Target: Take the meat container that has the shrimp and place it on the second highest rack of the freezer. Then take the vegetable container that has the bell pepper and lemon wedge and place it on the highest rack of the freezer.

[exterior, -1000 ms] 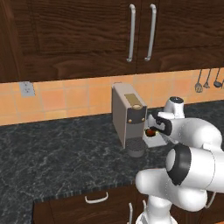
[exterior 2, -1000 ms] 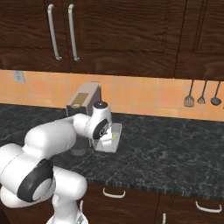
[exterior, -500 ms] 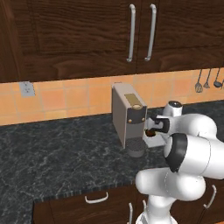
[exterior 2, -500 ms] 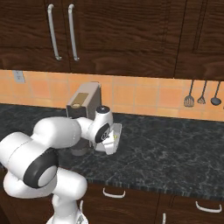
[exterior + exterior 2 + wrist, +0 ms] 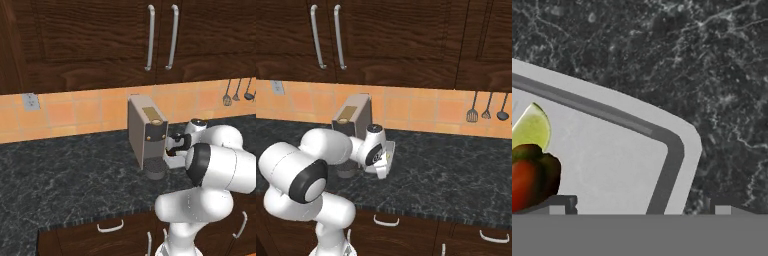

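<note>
1 bell pepper, 1 lemon wedge, 1 tray.

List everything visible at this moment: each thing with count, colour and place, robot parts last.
Vegetable container: one, pale grey tray with a darker inner rim, on the counter right under the hand.
Bell pepper: one, dark red, inside the container.
Lemon wedge: one, yellow-green, in the container touching the pepper.
Coffee machine: one, grey with a gold top, at the back of the counter.
Counter: one, dark marbled stone.
Upper cabinets: dark wood, silver handles.
Wall socket: one, white, on the orange tile wall.
Hanging utensils: three, dark, on the tile wall at right.
Gripper: one, open, tips either side of the container's corner.
</note>
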